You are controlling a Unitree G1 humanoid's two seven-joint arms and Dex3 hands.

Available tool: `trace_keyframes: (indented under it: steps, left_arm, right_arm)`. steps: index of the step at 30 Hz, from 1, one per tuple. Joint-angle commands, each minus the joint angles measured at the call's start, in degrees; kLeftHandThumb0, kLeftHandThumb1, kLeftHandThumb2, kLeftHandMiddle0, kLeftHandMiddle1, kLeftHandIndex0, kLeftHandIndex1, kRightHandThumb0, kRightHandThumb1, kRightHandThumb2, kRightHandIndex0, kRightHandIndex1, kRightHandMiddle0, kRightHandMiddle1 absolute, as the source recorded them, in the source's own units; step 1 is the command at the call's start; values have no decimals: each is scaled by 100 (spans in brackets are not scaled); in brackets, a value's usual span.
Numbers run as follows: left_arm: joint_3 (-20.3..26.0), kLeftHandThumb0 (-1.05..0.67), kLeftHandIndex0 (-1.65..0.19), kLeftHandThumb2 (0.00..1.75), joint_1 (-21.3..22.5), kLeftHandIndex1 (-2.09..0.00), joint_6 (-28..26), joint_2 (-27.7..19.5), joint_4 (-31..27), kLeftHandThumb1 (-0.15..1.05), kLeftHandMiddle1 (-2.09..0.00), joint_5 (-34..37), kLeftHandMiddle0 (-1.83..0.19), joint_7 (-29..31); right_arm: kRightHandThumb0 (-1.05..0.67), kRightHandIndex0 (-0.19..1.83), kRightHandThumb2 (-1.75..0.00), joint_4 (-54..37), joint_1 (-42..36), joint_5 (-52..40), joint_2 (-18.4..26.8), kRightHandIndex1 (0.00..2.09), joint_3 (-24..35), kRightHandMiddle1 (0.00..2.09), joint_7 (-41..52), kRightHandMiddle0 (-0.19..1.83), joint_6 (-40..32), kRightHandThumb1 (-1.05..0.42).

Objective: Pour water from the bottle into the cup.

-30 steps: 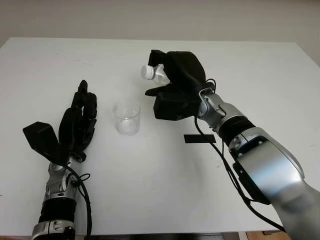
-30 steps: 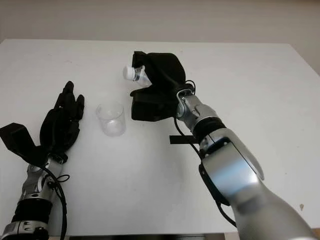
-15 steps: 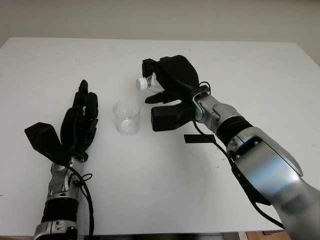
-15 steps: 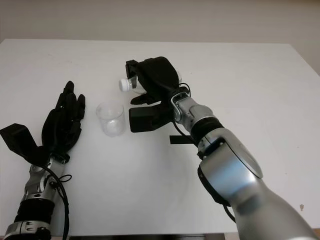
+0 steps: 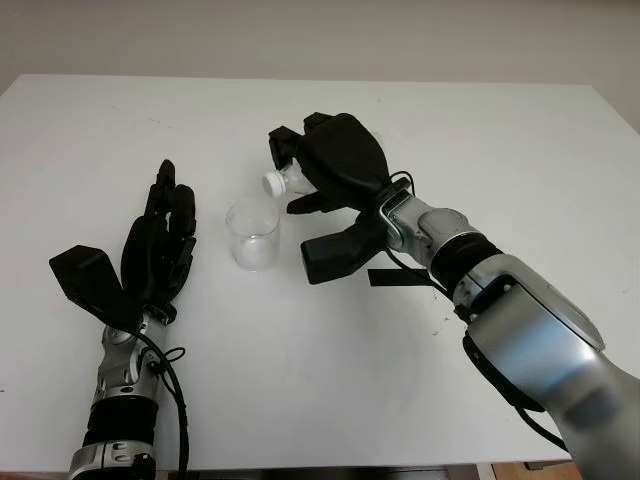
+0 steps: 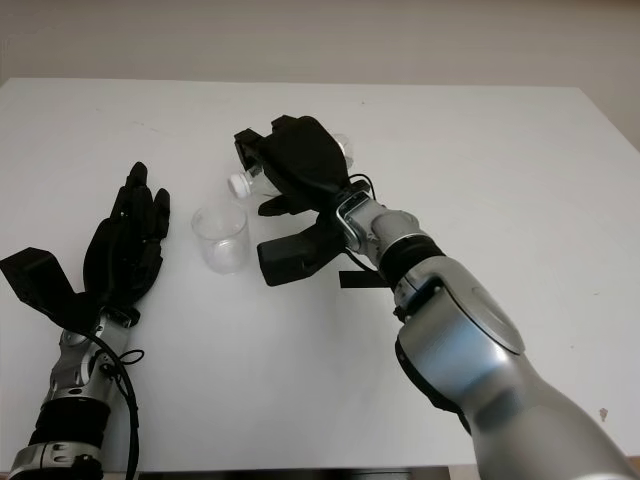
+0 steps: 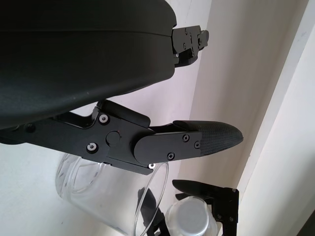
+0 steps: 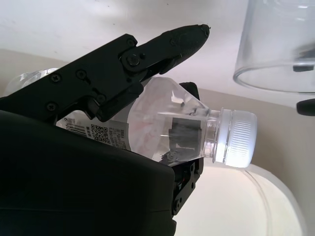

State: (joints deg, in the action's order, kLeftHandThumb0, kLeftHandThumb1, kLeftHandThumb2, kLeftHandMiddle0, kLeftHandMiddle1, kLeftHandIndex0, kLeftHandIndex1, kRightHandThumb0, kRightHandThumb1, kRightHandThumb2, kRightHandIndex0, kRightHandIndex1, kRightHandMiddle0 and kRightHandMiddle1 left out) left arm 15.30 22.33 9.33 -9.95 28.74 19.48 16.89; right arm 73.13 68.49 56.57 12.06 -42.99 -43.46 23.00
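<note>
Sideways clear capped bottle (image 8: 162, 129), right hand (image 5: 335, 175)

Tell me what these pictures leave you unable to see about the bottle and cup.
- Most of the bottle: in the head views, the right hand covers its body.
- Water level in the bottle: the fingers and label hide it in the right wrist view.
- Water in the cup: its clear wall gives no sign.
</note>
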Motion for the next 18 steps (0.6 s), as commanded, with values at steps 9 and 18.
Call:
trace_keyframes:
  steps: [9,18]
  left_arm:
    - [-37,-74,15,49,-132,-4,-20,56,-27,105,-5,-77,15,-46]
    - [-29,-75,14,49,-123,-5,-47,71,-9,105,-6,-67,14,-75]
  right_arm:
    - [-45,133,-24,-5,224,278,37,209,-304,209,-484,71,-36,-105]
    - [-50,127,-20,20,303,836,4,209,-794,203,-962,50,-630,-105]
